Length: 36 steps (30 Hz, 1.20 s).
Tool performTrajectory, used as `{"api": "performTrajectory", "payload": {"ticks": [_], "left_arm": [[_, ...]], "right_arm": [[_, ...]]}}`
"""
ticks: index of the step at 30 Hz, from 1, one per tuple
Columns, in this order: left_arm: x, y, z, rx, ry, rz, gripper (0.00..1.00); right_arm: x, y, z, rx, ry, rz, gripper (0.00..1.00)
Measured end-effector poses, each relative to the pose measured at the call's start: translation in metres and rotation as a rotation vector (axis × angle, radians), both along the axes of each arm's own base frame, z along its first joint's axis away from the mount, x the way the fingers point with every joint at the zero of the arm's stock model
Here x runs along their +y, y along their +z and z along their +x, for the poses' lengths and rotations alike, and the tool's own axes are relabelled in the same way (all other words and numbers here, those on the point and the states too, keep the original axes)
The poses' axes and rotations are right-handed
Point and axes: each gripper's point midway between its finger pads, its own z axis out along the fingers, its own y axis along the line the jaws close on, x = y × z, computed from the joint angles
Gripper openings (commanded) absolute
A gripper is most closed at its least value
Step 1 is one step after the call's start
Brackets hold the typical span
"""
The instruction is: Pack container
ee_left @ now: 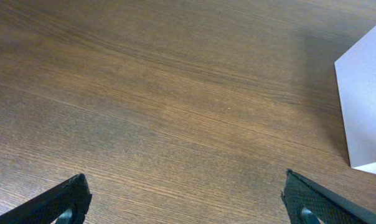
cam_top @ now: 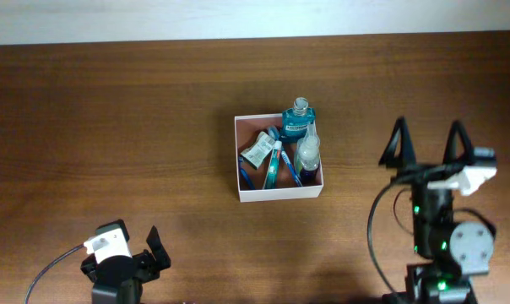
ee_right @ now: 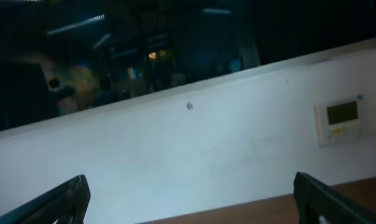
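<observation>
The container (cam_top: 279,194), a square shallow box with thin white walls and a reddish-brown inside, sits at the table's middle. It holds a teal mouthwash bottle (cam_top: 298,123), a clear bottle (cam_top: 306,153), a green-white packet (cam_top: 257,152), a teal tube (cam_top: 273,168) and blue toothbrushes. One white corner of the container shows in the left wrist view (ee_left: 365,93). My left gripper (cam_top: 152,250) is open and empty near the front left edge, jaws wide apart in its wrist view (ee_left: 185,199). My right gripper (cam_top: 427,142) is open and empty, right of the container, pointing up at the wall (ee_right: 188,199).
The wooden table (cam_top: 111,127) spreads around the container. The right wrist view shows a white wall (ee_right: 194,149), a dark window above it and a wall panel (ee_right: 342,119).
</observation>
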Motion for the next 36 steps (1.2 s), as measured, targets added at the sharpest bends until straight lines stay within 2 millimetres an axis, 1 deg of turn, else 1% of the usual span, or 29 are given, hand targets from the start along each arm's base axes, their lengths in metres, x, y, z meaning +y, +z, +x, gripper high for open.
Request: {"api": "performTrajectory", "payload": {"ticks": [1,2,3,6,13,18,20,23,27,29,33,36], "left_arm": [[0.000,0.000,0.000,0.000,0.000,0.000,0.99],[0.000,0.000,0.000,0.000,0.000,0.000,0.99],[0.000,0.000,0.000,0.000,0.000,0.000,0.99],[0.000,0.000,0.000,-0.001,0.000,0.000,0.99],[0.000,0.000,0.000,-0.001,0.000,-0.001,0.99],[0.000,0.000,0.000,-0.002,0.000,0.000,0.99],[0.000,0.000,0.000,-0.001,0.000,0.000,0.99],[0.000,0.000,0.000,-0.001,0.000,-0.001,0.99],[0.000,0.000,0.000,-0.002,0.000,-0.001,0.99],[0.000,0.000,0.000,-0.001,0.000,-0.001,0.99],[0.000,0.000,0.000,-0.001,0.000,0.000,0.99],[0.000,0.000,0.000,-0.001,0.000,-0.001,0.99]], "right_arm": [[-0.001,-0.006,-0.007,-0.011,-0.005,-0.008,0.99],[-0.001,-0.007,-0.010,-0.015,-0.007,-0.012,0.99],[-0.002,-0.008,-0.017,-0.036,-0.011,-0.013,0.99],[-0.004,-0.009,-0.030,-0.076,-0.022,-0.013,0.99],[-0.007,-0.028,-0.046,-0.116,-0.036,-0.010,0.99],[-0.007,-0.050,-0.053,-0.136,-0.038,-0.012,0.99],[-0.007,-0.058,-0.055,-0.139,-0.038,-0.013,0.99],[-0.007,-0.064,-0.054,-0.139,-0.039,-0.015,0.99],[-0.007,-0.080,-0.048,-0.083,-0.038,-0.019,0.99],[-0.007,-0.092,-0.044,-0.033,-0.038,-0.023,0.99],[-0.007,-0.122,-0.036,0.095,-0.036,-0.031,0.99],[-0.006,-0.134,-0.034,0.145,-0.038,-0.044,0.99]]}}
